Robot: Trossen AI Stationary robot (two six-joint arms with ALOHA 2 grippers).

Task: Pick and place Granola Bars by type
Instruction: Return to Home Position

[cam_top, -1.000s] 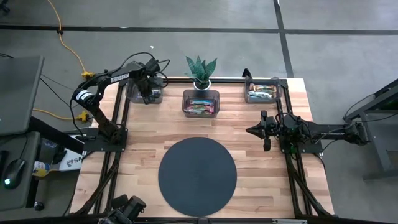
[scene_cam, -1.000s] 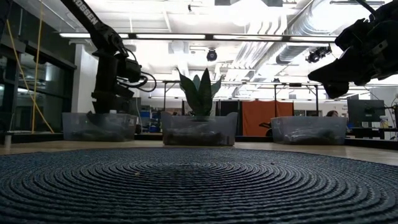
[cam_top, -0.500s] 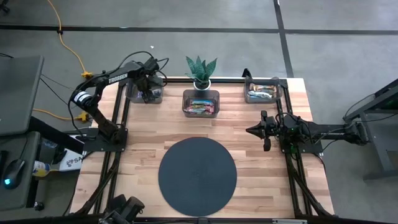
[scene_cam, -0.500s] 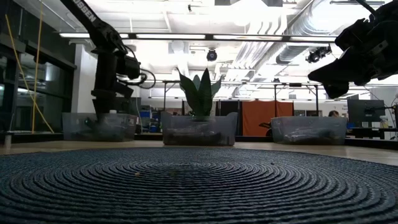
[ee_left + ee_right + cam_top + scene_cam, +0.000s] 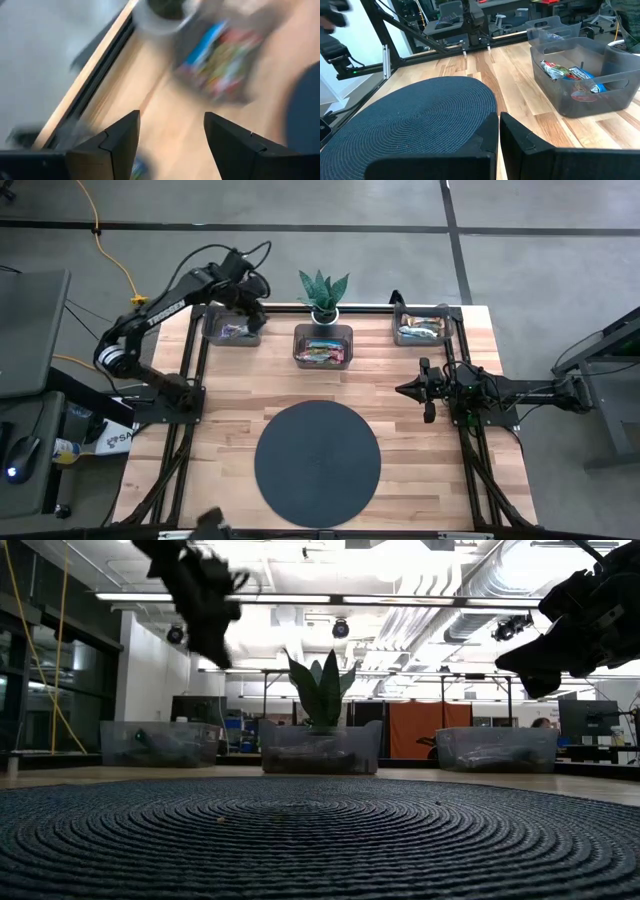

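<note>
Granola bars in bright wrappers lie in the middle clear bin [image 5: 323, 346], which also shows in the left wrist view [image 5: 223, 59] and the right wrist view [image 5: 577, 80]. More bars lie in the right bin [image 5: 421, 329], and a bar rests on the floor of the left bin [image 5: 232, 330]. My left gripper [image 5: 248, 288] is raised high above the left bin's far side, open, with nothing between its fingers [image 5: 170, 140]. My right gripper [image 5: 404, 390] hovers shut over the table's right half, pointing at the round dark mat [image 5: 317, 458].
A potted plant [image 5: 324, 295] stands behind the middle bin at the far edge. The three bins line the far side of the table. Bare wood lies between the bins and the mat. Black frame rails run along both sides.
My left gripper has risen out of the left bin, well clear of its rim, and swung a little toward the far edge and the plant. In the low view it has gone from standing inside the bin to hanging high above it. The right arm has kept still.
</note>
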